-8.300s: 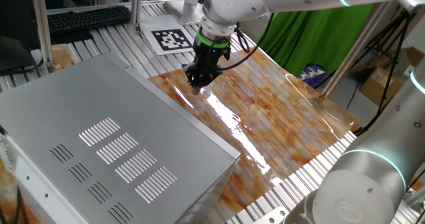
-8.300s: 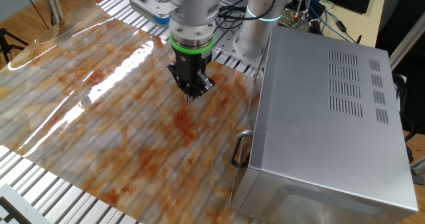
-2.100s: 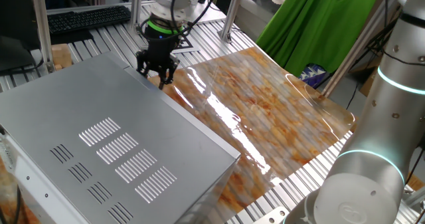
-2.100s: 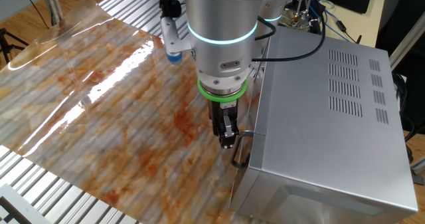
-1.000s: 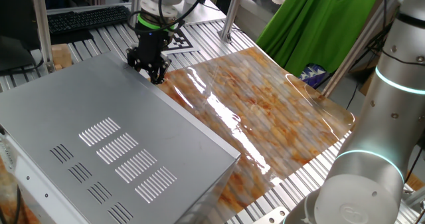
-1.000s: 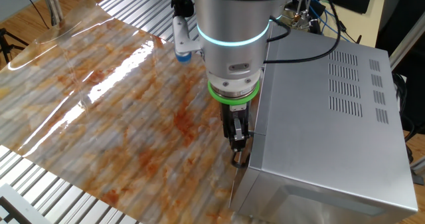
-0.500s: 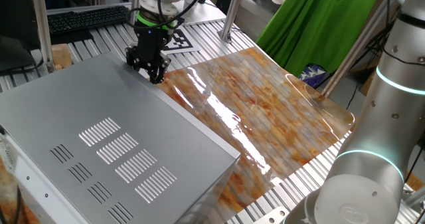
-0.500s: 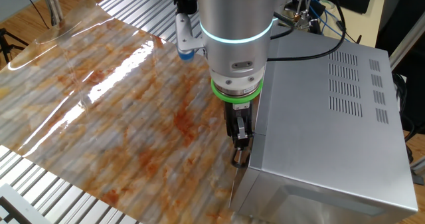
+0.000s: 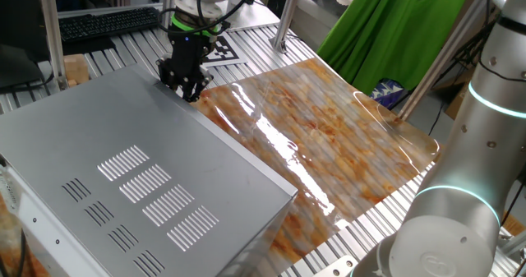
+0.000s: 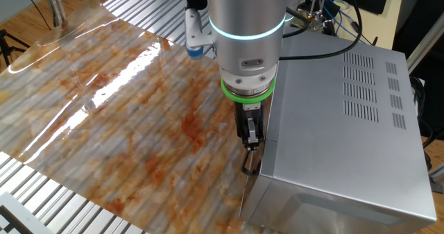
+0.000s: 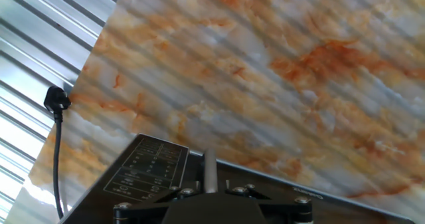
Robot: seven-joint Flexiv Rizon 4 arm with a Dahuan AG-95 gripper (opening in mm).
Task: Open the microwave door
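The microwave (image 9: 123, 178) is a big light-grey box with vent slits; it also shows in the other fixed view (image 10: 347, 123). Its door is the dark panel with printed control labels at the bottom of the hand view (image 11: 149, 174). A silver bar handle (image 10: 248, 166) stands on the door's front. My gripper (image 10: 250, 148) hangs right at the door edge, over the handle. In the hand view the handle (image 11: 210, 171) runs between my fingertips (image 11: 196, 184), with a thin gap on each side. My gripper (image 9: 187, 94) sits at the microwave's far corner.
The glossy orange-brown marbled board (image 9: 329, 137) lies in front of the door and fills the hand view (image 11: 279, 71). A black cable (image 11: 58, 151) runs along its edge. A second arm's base (image 9: 452, 219) stands at the near right. A green cloth (image 9: 386, 30) hangs behind.
Over the last second my gripper has stayed still at the handle. The microwave and its door have not moved.
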